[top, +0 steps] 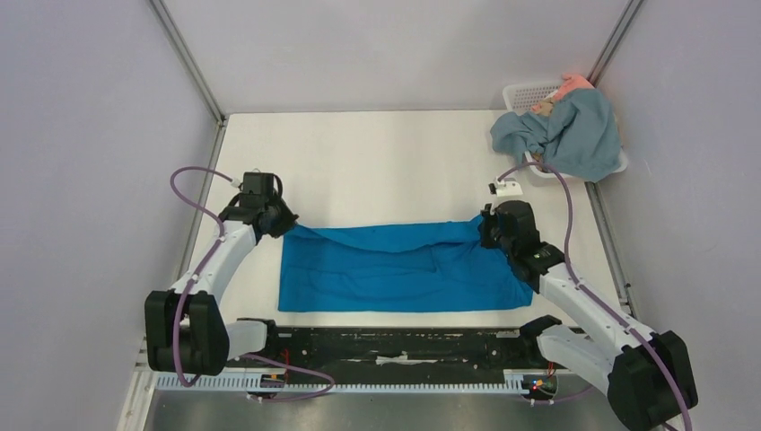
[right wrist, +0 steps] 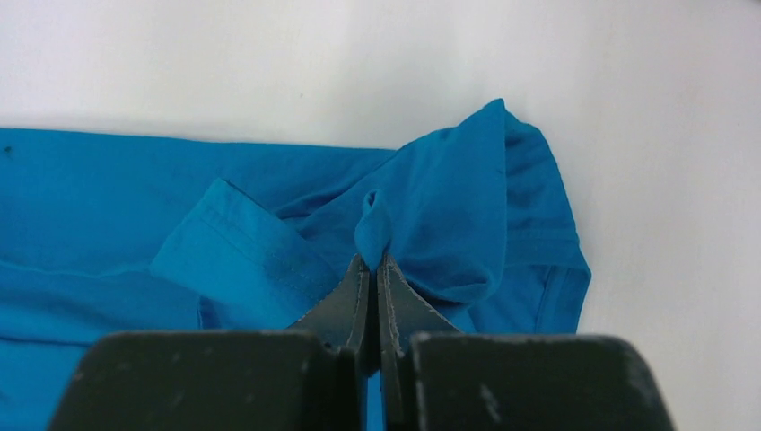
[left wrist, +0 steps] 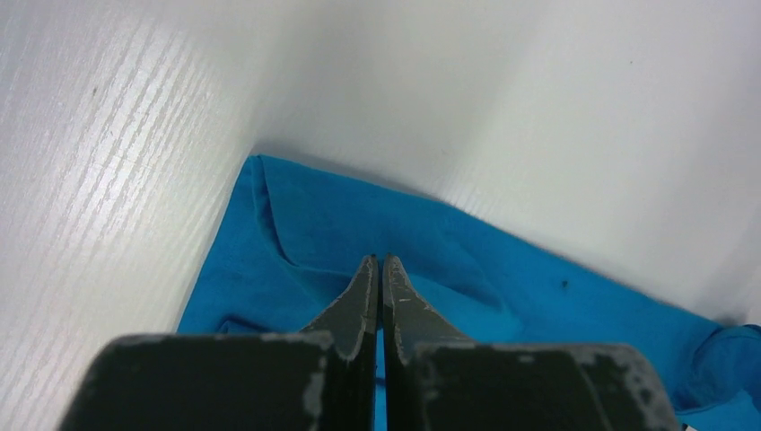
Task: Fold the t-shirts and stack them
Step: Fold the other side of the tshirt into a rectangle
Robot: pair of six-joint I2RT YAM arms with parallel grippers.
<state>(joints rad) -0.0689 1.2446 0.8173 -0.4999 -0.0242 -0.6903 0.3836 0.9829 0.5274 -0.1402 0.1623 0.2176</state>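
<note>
The cobalt-blue t-shirt (top: 395, 269) is spread on the table (top: 377, 153) as a long band stretched between the two pincers, and its far edge appears to have been turned over onto itself. The right pincer (right wrist: 376, 262) is closed on a small pucker of this cloth, held just at its tips, with a sleeve hem lying just beside them and the shirt's end bunched beyond them. The left pincer (left wrist: 378, 262) is seen with its fingers pressed together above the shirt's opposite corner. The cloth lies directly beneath and ahead of the tips, and a bit of it is nipped between them. Well beyond the right pincer, a grey-blue t-shirt (top: 574, 135) is draped in a heap over a white basket (top: 525, 92), with a salmon-pink cloth (top: 574, 85) showing at its far side. The task is judged to be at an early stage: one shirt is only partly folded, further folds are needed to shorten the band, the other garments are untouched, and no stack has been begun.
</note>
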